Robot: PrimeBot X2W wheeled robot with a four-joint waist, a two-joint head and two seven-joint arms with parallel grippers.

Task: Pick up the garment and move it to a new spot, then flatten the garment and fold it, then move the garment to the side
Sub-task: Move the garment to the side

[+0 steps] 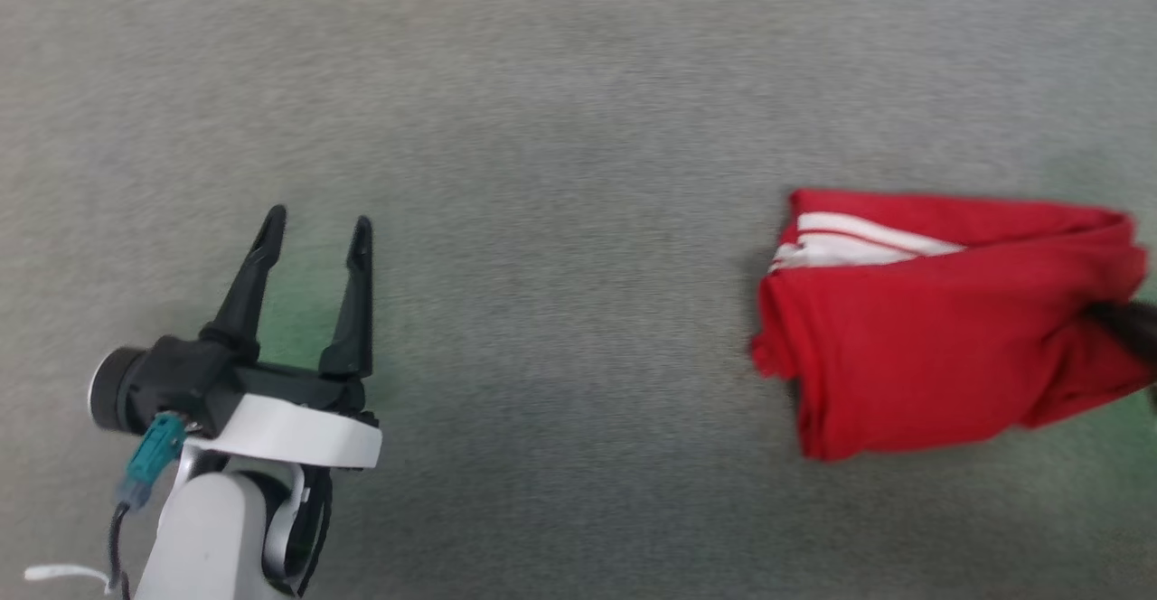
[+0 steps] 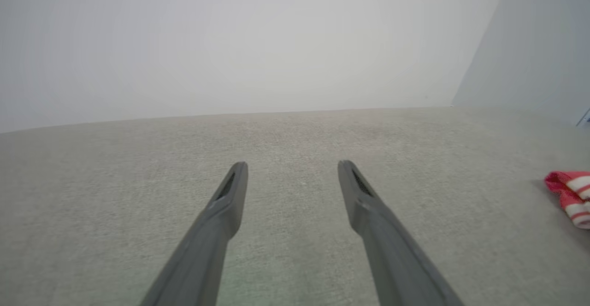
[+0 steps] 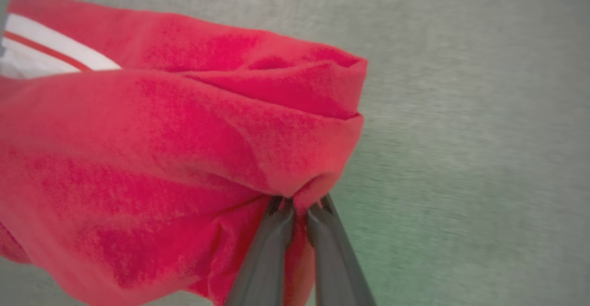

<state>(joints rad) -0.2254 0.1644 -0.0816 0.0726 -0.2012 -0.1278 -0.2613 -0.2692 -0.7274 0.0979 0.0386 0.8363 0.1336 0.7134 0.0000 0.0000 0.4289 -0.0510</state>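
Note:
The garment is a red bundle with white striped trim, lying folded over itself at the right of the grey surface. My right gripper is shut on a bunched red edge of the garment, with fabric pinched between the two dark fingers; in the head view its dark tip pokes in at the garment's right side. My left gripper stands open at the lower left, far from the garment, with nothing between its fingers. A corner of the garment shows at the right edge of the left wrist view.
A grey fabric surface stretches all around. A pale wall rises behind the surface's far edge in the left wrist view.

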